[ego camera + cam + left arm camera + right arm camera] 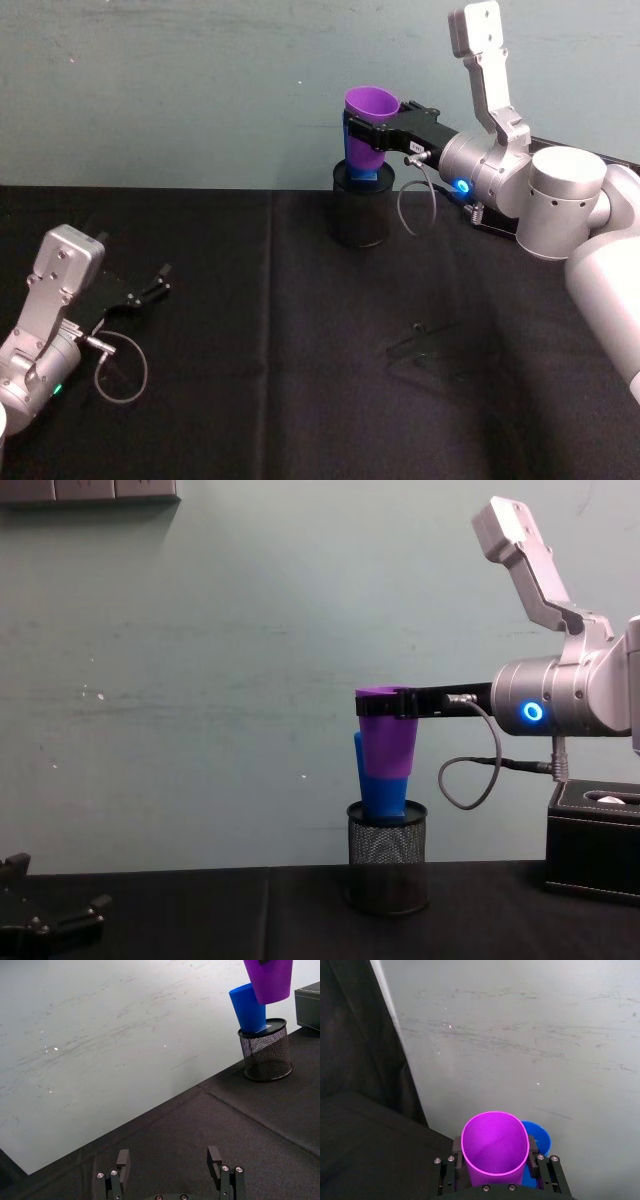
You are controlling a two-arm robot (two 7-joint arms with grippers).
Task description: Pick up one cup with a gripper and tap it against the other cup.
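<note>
Black cloth is covering the table [250, 380], and a pale scuffed wall [150, 90] is standing behind it. We are logging the right gripper [385, 705] clamped on the purple cup [388, 745] just under the rim, one finger on each side. It is holding the cup in the air, mouth up and close to upright.

We are watching one relation. The blue cup [380, 795] is standing on the upturned mesh holder [387, 865] at the back of the table, directly under the purple cup and slightly past it towards the wall. It is standing upright, rim up. In the chest view the purple cup's lower half is overlapping the blue cup's upper part. In the left wrist view its base is sitting right at the blue rim. We cannot tell whether the two are touching or just apart. We are judging that any tap needs only a short nudge towards the blue rim.

The right arm is reaching in from the right with its forearm about level. Its ring light is glowing blue.

The left gripper [150, 285] is lying low at the left of the table, fingers apart and holding nothing, well away from both cups.
</note>
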